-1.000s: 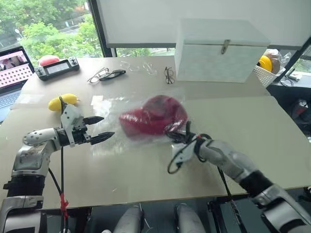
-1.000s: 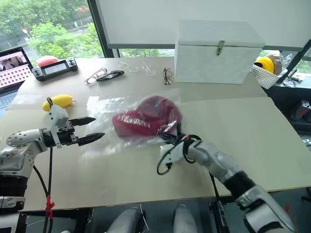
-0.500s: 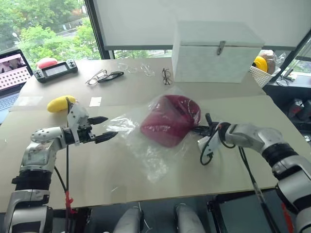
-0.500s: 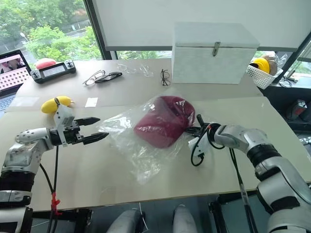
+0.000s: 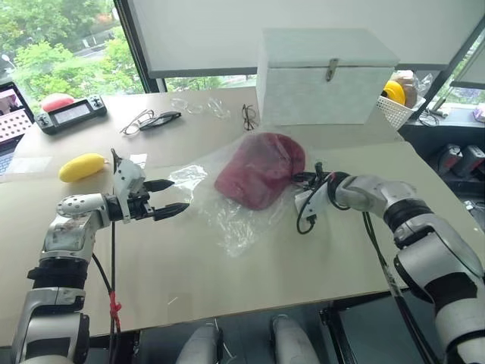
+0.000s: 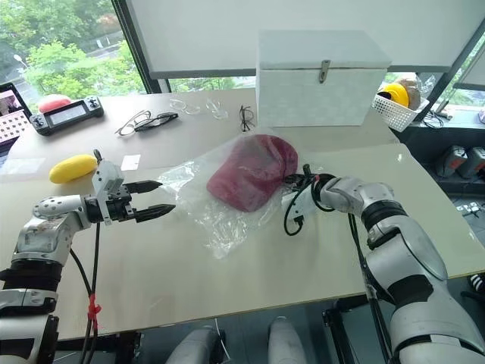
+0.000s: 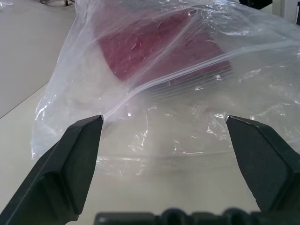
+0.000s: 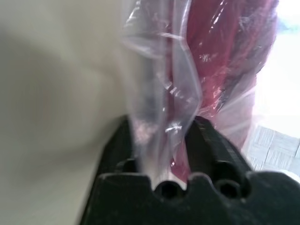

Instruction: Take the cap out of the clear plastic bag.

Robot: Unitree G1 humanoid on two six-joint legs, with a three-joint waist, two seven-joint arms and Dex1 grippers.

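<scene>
Both hands flank the cap (image 5: 261,167) inside the clear plastic bag (image 5: 227,220)

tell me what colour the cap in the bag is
Dark red. The cap shows best in the right eye view, through the clear bag.

White latched box (image 5: 324,76) at the table's (image 5: 227,280) far edge (yellow lump (image 5: 82,166) well apart).

Silver arms, black claws, black cables
</scene>
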